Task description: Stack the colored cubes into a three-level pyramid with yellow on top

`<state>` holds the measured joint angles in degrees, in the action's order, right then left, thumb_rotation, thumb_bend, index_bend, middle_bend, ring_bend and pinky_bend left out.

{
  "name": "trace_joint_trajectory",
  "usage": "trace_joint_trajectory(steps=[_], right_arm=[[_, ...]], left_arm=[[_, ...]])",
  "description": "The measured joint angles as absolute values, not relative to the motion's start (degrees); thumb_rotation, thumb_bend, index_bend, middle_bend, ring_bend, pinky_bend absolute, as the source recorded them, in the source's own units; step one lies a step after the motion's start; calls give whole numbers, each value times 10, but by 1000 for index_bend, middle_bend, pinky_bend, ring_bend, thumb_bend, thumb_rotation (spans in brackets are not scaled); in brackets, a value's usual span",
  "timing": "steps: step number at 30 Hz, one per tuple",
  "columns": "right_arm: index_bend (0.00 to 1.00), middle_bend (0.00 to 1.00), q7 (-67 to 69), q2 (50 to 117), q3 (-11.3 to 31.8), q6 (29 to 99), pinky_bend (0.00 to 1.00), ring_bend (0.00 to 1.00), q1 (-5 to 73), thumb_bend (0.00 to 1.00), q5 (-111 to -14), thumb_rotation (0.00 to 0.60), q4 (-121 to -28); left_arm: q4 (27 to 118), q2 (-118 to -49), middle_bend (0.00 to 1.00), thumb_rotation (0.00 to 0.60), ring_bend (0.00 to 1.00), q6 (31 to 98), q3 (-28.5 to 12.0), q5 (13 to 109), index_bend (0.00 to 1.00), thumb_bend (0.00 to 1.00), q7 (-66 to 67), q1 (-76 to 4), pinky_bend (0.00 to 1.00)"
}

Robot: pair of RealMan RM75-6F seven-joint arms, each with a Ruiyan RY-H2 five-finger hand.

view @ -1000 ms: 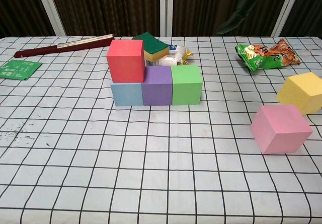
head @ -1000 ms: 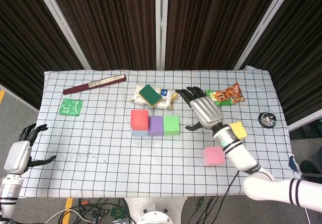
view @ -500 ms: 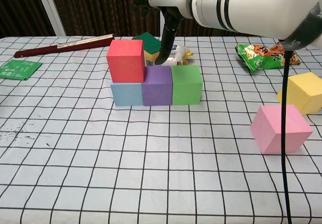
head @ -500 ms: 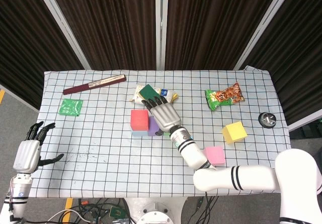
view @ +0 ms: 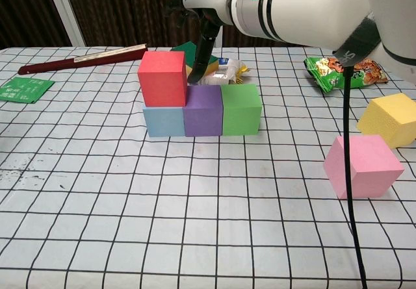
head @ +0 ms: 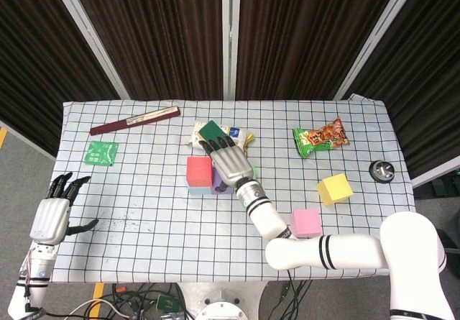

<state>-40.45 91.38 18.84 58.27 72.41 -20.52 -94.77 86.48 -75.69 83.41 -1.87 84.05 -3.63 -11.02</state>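
On the checked cloth, the right hand (head: 230, 163) hangs over the block row, fingers spread, holding nothing, one finger reaching down beside the red cube (view: 162, 78). Red sits on the blue cube (view: 162, 121), which is in a row with the purple cube (view: 204, 110) and green cube (view: 241, 109). The pink cube (view: 362, 165) and yellow cube (view: 390, 119) stand close together near the right edge. The left hand (head: 52, 216) hovers spread off the left edge.

one cube (view: 162, 78) atop a three-cube row (view: 203, 110)

Matt foam-like red cube (view: 162, 78), pink cube (view: 363, 165); gridded cloth over bench (view: 97, 191); glossy plastic snack bag (view: 344, 71); silvery metallic right robot hand (head: 230, 163).
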Motion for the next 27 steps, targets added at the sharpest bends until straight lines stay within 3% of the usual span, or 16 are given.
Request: trace_joint_trajectory(steps=[27], right_arm=[[0, 292, -404, 1030, 216, 582, 0, 0, 776, 0, -180, 600, -805]], left_arm=[[901, -728, 182, 600, 25, 801, -14, 846, 155, 0, -28, -110, 39]])
